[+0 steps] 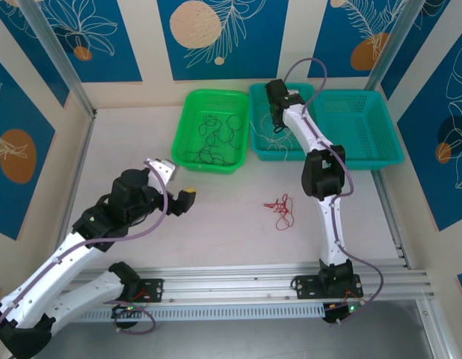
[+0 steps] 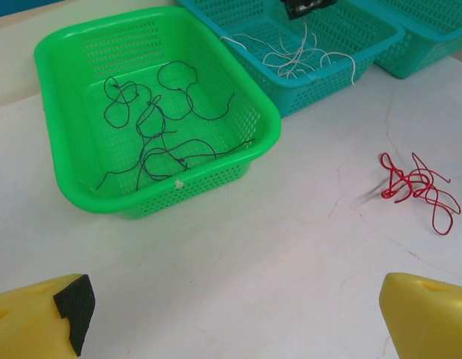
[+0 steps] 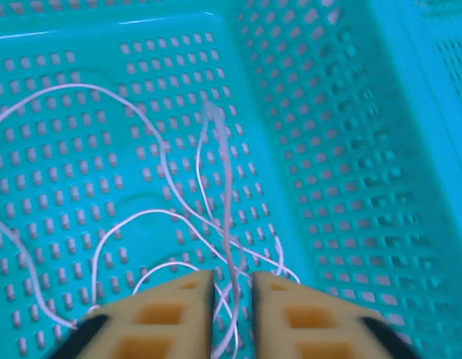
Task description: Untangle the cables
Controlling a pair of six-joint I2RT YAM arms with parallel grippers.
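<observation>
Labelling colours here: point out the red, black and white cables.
red cables (image 2: 412, 184): left wrist view, middle of the tangle.
black cables (image 2: 155, 127): left wrist view, knot of strands.
white cables (image 3: 227, 239): right wrist view, crossing strands.

You have a pale, off-white table (image 1: 216, 224), its top matte and marked with faint hairline cracks. Three baskets sit on it in a row along the far edge. A green basket (image 1: 188, 123) is on the left, a teal basket (image 1: 276, 155) just beside its right side, and a second teal basket (image 1: 358, 127) close against that one. Nearer you, on bare tabletop right of centre and well apart from the baskets, lies a small knot of red cables (image 1: 282, 211). Its loops are piled over each other, with one longer loop trailing toward the near edge. A metal rail (image 1: 238, 273) runs along that near edge.
</observation>
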